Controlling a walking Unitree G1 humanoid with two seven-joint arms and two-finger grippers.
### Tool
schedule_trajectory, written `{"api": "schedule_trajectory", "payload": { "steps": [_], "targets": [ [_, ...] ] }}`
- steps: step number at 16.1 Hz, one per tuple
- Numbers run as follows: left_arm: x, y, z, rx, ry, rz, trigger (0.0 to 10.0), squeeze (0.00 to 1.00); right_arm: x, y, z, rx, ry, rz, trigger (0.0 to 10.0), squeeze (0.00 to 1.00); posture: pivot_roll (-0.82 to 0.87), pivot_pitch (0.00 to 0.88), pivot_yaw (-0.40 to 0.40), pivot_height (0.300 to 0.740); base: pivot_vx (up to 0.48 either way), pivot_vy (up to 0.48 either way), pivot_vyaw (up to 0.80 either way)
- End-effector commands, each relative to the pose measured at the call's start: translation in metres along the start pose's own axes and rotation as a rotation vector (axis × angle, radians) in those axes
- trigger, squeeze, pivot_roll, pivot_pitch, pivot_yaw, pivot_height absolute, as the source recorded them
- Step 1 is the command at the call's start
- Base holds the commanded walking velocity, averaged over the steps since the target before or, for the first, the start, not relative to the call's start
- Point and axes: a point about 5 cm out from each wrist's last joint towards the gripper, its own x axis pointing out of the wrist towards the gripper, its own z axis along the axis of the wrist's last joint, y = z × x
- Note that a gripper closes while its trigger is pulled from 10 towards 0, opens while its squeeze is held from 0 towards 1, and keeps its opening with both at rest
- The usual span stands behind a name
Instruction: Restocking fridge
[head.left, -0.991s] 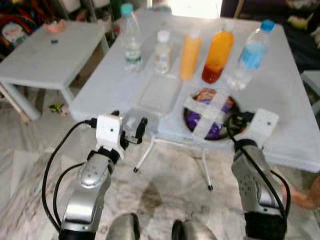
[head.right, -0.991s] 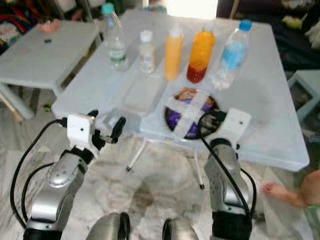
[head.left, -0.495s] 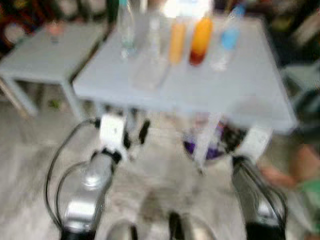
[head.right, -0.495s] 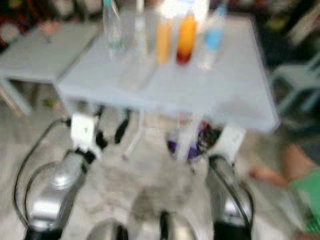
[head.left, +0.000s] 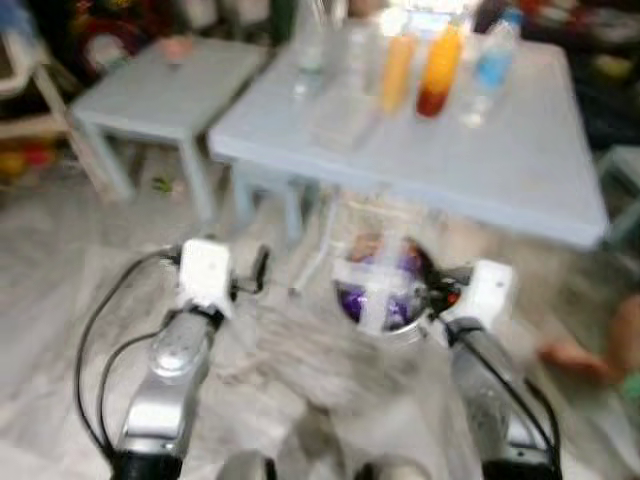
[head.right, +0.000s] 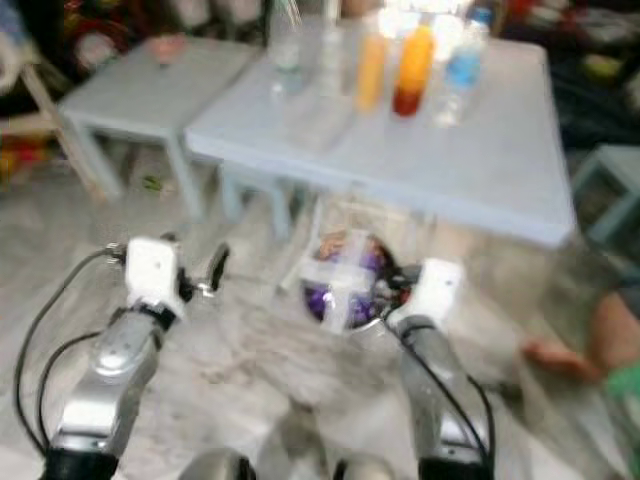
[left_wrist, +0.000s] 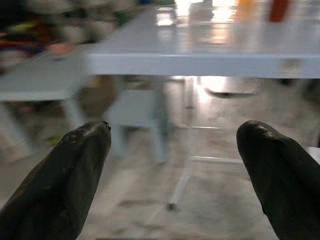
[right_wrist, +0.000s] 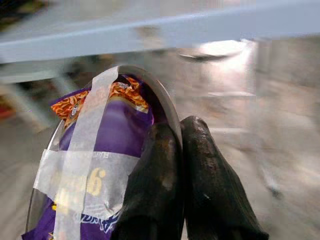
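Below the near edge of the pale blue table (head.left: 520, 180), over the marbled floor (head.left: 60, 330), the right gripper (right_wrist: 181, 150) pinches the rim of a round metal bowl (right_wrist: 165, 97) with its two black fingers pressed together on it, one inside the rim and one outside. That bowl holds a purple and orange snack bag (right_wrist: 117, 125), and two strips of pale tape (right_wrist: 82, 150) cross over the bag. From the head views the bowl (head.left: 385, 290) hangs just ahead of the right wrist, off the table and in front of its thin white legs. At the far edge of the table stand a row of bottles: a clear one (head.left: 310, 45), a yellow juice bottle (head.left: 397, 70), an orange one with a dark red bottom (head.left: 438, 70) and a blue-tinted water bottle (head.left: 490, 65), with a clear flat container (head.left: 345, 120) lying nearer on the tabletop. The left gripper (left_wrist: 175, 165) hovers in the air with its fingers (left_wrist: 65, 185) spread wide apart and nothing between them, pointing toward the table's underside. A smaller pale table (head.left: 165, 95) stands to the left, and part of a person (head.left: 600, 360) shows at the right edge on the floor. Everything in the head views is blurred.
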Motion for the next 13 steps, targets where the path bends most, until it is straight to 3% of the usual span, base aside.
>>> {"api": "schedule_trajectory", "payload": {
  "steps": [1, 4, 10, 11, 12, 13],
  "targets": [
    [0.000, -0.003, -0.003, 0.006, 0.003, 0.004, 10.0, 0.00, 0.004, 0.004, 0.006, -0.002, -0.034, 0.028, 10.0, 0.00, 0.00, 0.000, 0.041, 0.740, 0.000, 0.000, 0.80],
    [-0.002, -0.004, -0.008, 0.024, 0.017, 0.017, 10.0, 0.00, 0.004, 0.003, 0.005, -0.006, -0.047, 0.036, 10.0, 0.00, 0.00, 0.000, 0.038, 0.740, 0.000, 0.000, 0.80],
    [0.009, 0.001, -0.002, 0.046, -0.008, 0.050, 10.0, 0.00, 0.010, 0.009, 0.013, -0.029, -0.083, 0.077, 10.0, 0.00, 0.00, 0.000, 0.029, 0.740, 0.000, 0.000, 0.80],
    [0.009, 0.002, -0.002, 0.053, -0.009, 0.056, 10.0, 0.00, 0.010, 0.010, 0.013, -0.034, -0.089, 0.083, 8.2, 0.00, 0.00, 0.000, 0.026, 0.740, 0.000, 0.000, 0.80],
    [0.009, 0.002, -0.003, 0.054, -0.010, 0.060, 10.0, 0.00, 0.010, 0.011, 0.013, -0.034, -0.090, 0.088, 4.9, 0.00, 0.00, 0.000, 0.025, 0.740, 0.000, 0.000, 0.80],
    [0.010, 0.002, -0.003, 0.054, -0.010, 0.062, 10.0, 0.00, 0.010, 0.011, 0.013, -0.033, -0.092, 0.093, 0.7, 0.00, 0.00, 0.000, 0.024, 0.740, 0.000, 0.000, 0.79]
  ]
}}
